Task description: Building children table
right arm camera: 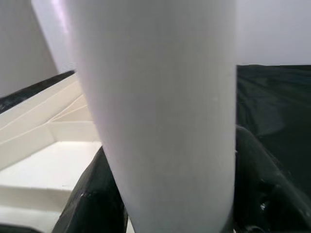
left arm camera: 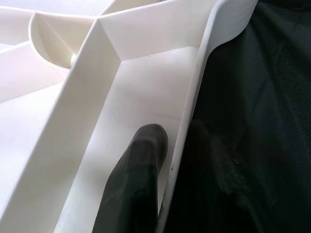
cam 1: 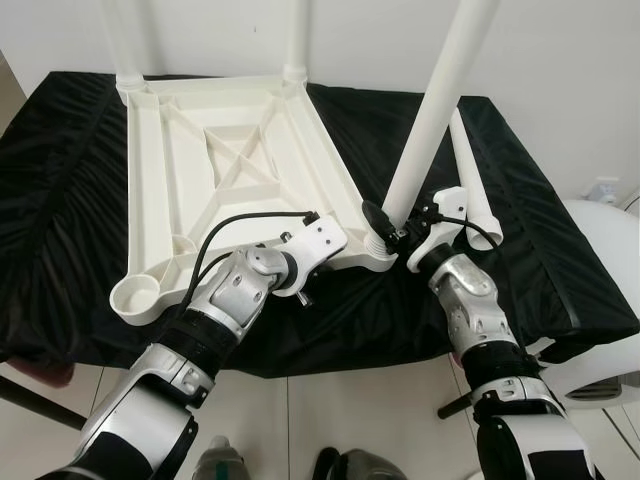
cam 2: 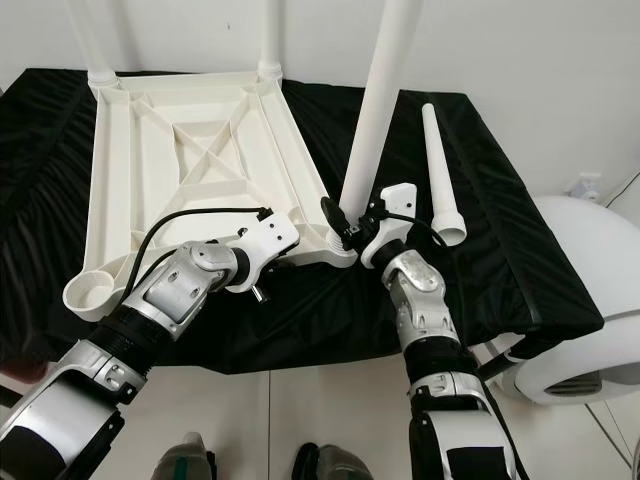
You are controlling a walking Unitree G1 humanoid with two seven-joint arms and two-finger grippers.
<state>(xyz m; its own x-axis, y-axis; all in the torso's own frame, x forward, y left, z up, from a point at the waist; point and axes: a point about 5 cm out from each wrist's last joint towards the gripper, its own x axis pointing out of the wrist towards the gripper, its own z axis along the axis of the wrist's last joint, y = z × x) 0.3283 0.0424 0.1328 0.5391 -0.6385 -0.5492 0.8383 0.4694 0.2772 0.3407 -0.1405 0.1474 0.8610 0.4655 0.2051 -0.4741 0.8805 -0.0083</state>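
Right gripper [cam 1: 385, 224] fingers clamp leg [cam 1: 432, 112] (tilted); left gripper [left arm camera: 170, 160] fingers pinch tabletop [cam 1: 215, 160] rim.

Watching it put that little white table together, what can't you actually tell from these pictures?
- Whether the table leg is fully seated in its corner socket: the right pincer covers the joint in both eye views.
- The tops of the two far legs: cut off by the top edge.
- The left pincer outer finger: it lies behind the tabletop rim, dark against the black cloth.
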